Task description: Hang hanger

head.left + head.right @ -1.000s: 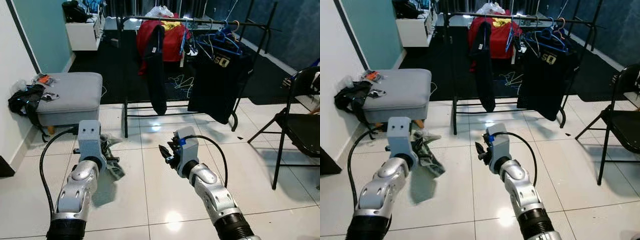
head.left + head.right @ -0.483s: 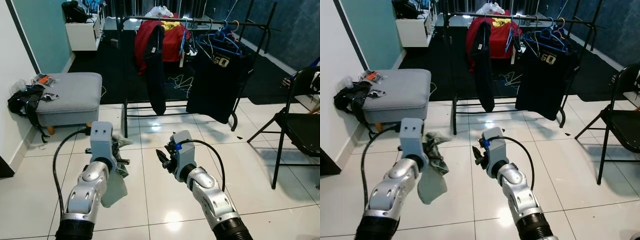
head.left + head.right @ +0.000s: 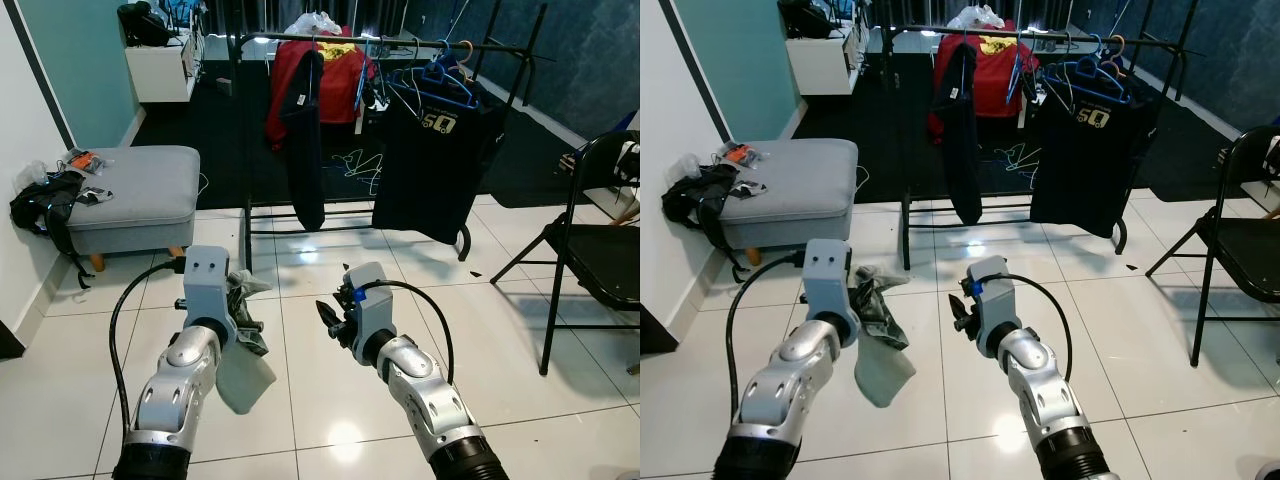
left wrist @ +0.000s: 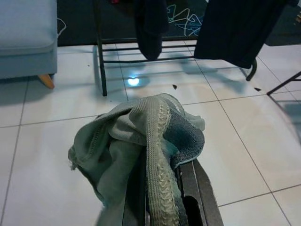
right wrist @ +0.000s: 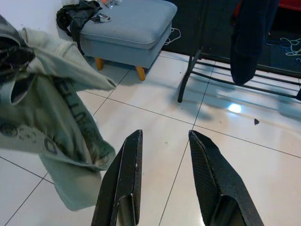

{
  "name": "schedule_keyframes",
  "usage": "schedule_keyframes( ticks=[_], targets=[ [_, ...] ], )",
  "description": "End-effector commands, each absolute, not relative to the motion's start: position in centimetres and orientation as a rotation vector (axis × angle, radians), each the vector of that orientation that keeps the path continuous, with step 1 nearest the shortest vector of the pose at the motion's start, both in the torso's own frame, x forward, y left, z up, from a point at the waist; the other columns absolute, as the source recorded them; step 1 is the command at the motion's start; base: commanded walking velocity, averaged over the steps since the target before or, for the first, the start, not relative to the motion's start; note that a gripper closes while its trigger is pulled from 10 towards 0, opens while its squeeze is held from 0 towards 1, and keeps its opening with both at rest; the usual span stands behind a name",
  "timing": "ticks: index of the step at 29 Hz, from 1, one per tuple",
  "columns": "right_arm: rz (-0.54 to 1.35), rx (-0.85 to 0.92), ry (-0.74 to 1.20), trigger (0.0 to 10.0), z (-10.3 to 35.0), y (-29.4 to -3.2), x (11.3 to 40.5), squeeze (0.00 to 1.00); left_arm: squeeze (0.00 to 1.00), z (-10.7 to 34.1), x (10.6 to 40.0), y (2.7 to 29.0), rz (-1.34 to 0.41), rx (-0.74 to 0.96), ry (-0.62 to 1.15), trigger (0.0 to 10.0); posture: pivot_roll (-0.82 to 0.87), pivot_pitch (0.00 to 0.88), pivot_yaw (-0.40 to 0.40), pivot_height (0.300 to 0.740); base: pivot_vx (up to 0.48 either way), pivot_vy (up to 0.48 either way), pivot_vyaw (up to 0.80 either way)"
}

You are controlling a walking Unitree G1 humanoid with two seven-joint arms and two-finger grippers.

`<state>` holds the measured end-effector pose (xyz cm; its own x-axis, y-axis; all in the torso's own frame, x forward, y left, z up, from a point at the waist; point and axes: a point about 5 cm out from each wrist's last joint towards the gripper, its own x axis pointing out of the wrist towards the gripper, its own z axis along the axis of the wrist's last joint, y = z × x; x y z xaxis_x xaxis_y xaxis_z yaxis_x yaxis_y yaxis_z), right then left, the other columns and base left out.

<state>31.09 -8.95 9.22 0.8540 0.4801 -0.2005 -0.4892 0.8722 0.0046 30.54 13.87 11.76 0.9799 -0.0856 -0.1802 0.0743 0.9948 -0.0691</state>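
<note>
Short of the rack [image 3: 300, 40], the left gripper [image 4: 162, 188] is clamped on a green garment [image 4: 141, 141]; the right gripper [image 5: 162, 169], beside it, stands apart and empty.

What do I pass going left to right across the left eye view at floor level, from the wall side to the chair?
Black bag → grey ottoman → left gripper holding the grey-green garment → right gripper, jaws open → black folding chair.
</note>
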Motion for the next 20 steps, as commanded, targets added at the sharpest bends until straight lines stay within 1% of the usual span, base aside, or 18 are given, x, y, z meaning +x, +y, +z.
schedule_keyframes(
  ticks=[1, 20],
  targets=[
    [0.513, -0.055, 0.193, 10.0, 9.50, -8.85, 31.08, 0.00, 0.00, 11.99, 30.49, 13.69, -0.088, -0.071, 0.173, 10.0, 0.03, 0.008, -0.023, 0.740, 0.277, 0.000, 0.00],
    [0.515, -0.060, 0.197, 10.0, 9.34, -8.81, 30.91, 0.00, 0.00, 11.97, 30.22, 13.70, -0.090, -0.080, 0.175, 10.0, 0.03, 0.011, -0.026, 0.740, 0.294, 0.000, 0.00]
  ],
)
